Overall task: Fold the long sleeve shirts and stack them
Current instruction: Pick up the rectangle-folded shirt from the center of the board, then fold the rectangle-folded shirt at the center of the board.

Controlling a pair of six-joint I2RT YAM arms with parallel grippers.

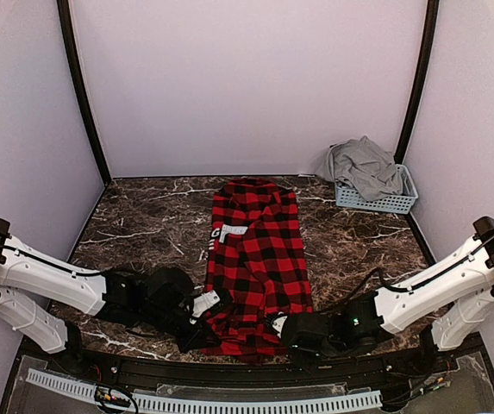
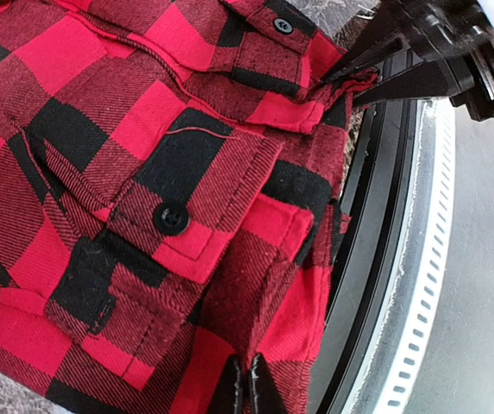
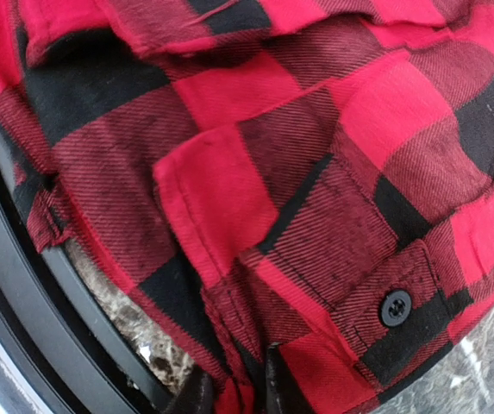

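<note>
A red-and-black check shirt (image 1: 255, 259) lies lengthwise down the middle of the dark marble table, folded into a long strip, with white letters near its left edge. My left gripper (image 1: 205, 326) is shut on the shirt's near left corner; its wrist view shows the cloth (image 2: 143, 216) pinched between the fingertips (image 2: 248, 388). My right gripper (image 1: 277, 328) is shut on the near right corner; its wrist view shows cloth (image 3: 315, 190) held between its fingers (image 3: 234, 392). A light grey shirt (image 1: 365, 166) lies bunched in the basket at the back right.
A pale blue slatted basket (image 1: 384, 203) stands at the table's back right corner. The table's black near rim (image 1: 247, 366) runs right under both grippers. White walls close in the back and sides.
</note>
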